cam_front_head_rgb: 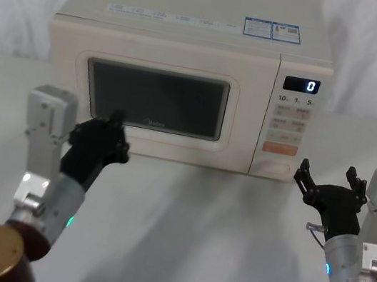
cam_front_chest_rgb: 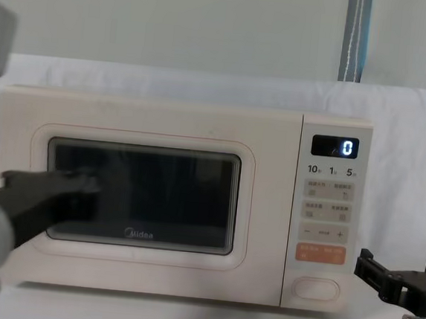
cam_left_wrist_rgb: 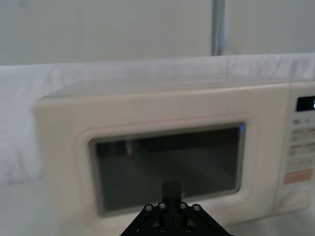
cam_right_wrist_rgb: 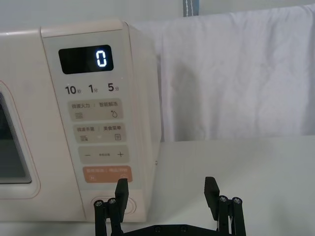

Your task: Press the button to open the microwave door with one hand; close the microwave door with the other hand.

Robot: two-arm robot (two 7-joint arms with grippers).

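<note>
The big cream-white microwave door with its dark window [cam_front_head_rgb: 153, 99] is shut flat. The black left gripper [cam_front_head_rgb: 114, 126], fingers pinched together and holding nothing, sits low at the window, likely for pushing. The black right gripper [cam_front_head_rgb: 327, 180] waits with fingers spread, just right of the wide cream oval button [cam_front_chest_rgb: 316, 289].

left gripper [cam_front_head_rgb: 114, 123] before microwave door [cam_front_head_rgb: 153, 99] | button [cam_front_head_rgb: 271, 169] right

Head looks down, chest level; wrists close; all share the microwave door [cam_front_head_rgb: 155, 99].
</note>
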